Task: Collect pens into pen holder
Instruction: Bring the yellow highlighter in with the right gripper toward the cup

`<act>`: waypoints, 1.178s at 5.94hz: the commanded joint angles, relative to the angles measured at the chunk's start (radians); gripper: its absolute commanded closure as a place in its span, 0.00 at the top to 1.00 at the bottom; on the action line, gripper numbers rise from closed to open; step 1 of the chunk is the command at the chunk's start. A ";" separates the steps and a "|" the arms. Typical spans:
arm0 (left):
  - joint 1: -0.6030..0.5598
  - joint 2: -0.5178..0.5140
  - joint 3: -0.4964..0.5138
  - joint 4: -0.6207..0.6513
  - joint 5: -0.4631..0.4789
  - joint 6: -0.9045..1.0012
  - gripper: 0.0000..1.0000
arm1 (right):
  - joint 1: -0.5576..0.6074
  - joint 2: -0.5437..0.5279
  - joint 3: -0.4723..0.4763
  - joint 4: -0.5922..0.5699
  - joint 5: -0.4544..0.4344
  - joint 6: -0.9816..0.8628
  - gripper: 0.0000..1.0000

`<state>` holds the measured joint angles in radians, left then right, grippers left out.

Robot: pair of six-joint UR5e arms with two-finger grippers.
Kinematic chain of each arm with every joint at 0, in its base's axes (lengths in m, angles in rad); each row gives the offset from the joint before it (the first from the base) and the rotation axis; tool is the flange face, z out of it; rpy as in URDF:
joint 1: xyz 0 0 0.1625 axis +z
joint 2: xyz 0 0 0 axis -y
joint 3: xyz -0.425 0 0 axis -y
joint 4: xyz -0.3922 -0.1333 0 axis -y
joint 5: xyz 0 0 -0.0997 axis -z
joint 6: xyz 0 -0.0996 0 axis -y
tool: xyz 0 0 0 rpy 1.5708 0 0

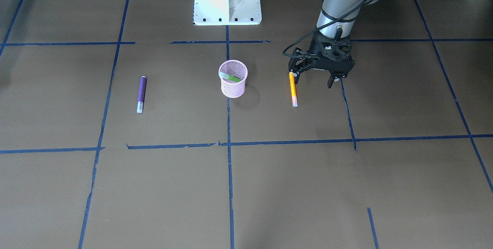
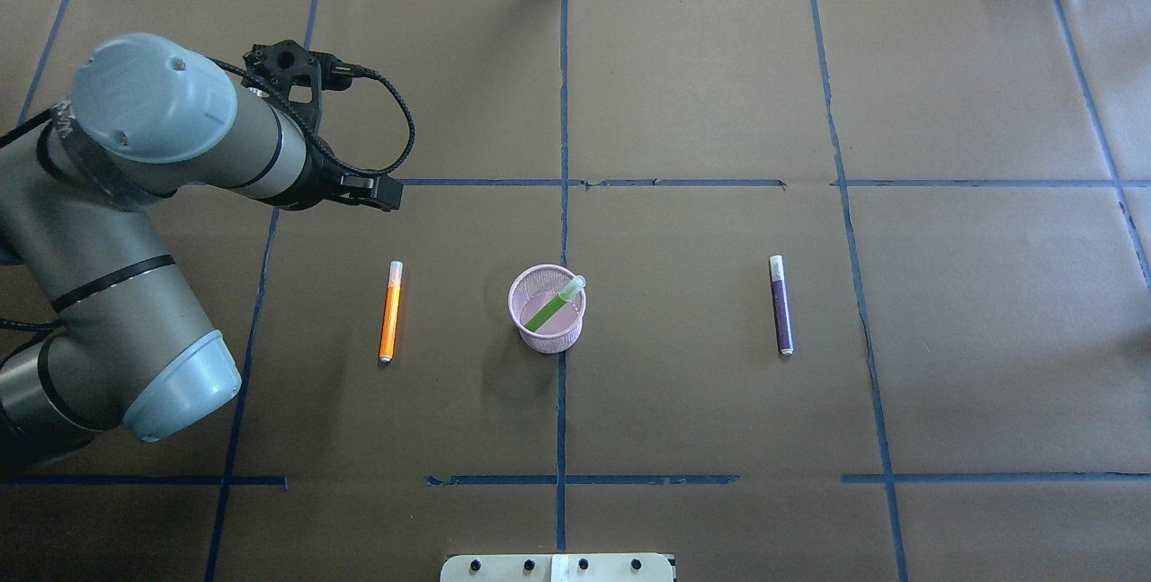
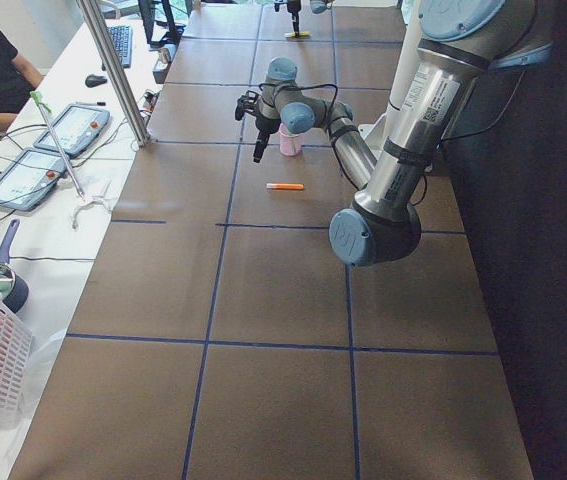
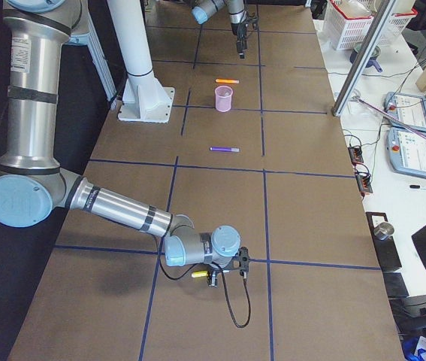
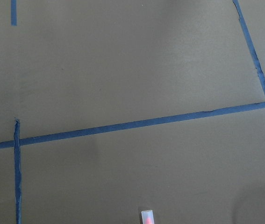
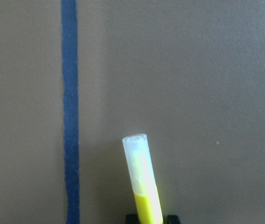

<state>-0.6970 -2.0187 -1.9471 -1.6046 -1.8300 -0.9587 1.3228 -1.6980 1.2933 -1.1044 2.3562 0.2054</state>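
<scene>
Three pens and the holder (image 2: 548, 344) stand in one row across the middle of the tabletop (image 2: 719, 69), with wide bare room on every side and the edges well away. The surface is matte brown, split into big squares by blue tape (image 2: 565, 114). The holder sits at the centre on a tape line: a small round cup of pink wire mesh, slightly tapered. The green pen (image 2: 550, 308) leans inside it, pale cap end up toward the right rim. The orange pen (image 2: 390, 312) lies flat to its left and the purple pen (image 2: 782, 308) flat, farther off, to its right. Both point their translucent caps far and lie well apart from the holder. The left arm (image 2: 135, 231) hangs over the left side. The left jaws stand open above the tabletop near the orange pen, not touching it. The right arm (image 4: 115, 207) is low, well off to the right, with the right jaws closing around a yellow pen (image 6: 141, 182), clear cap forward.
</scene>
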 commanded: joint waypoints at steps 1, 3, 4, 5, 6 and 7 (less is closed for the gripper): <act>-0.001 0.000 0.000 0.000 -0.002 0.000 1.00 | 0.001 0.003 0.029 0.001 0.003 -0.001 0.00; -0.001 0.002 0.000 -0.005 -0.002 0.001 1.00 | 0.003 -0.031 0.241 -0.003 0.002 0.018 0.00; -0.001 0.003 0.002 -0.008 -0.002 0.005 1.00 | -0.004 -0.035 0.300 0.065 0.005 0.034 0.00; 0.001 0.003 0.005 -0.009 -0.002 0.005 1.00 | -0.055 -0.013 0.325 0.186 -0.009 0.180 0.00; 0.001 0.003 0.008 -0.011 -0.002 0.002 1.00 | -0.153 0.019 0.349 0.292 -0.061 0.312 0.00; 0.001 0.003 0.008 -0.011 -0.002 0.001 1.00 | -0.233 0.106 0.406 0.294 -0.095 0.526 0.00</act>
<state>-0.6965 -2.0157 -1.9400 -1.6147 -1.8316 -0.9565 1.1684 -1.6577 1.6531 -0.8445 2.2965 0.5504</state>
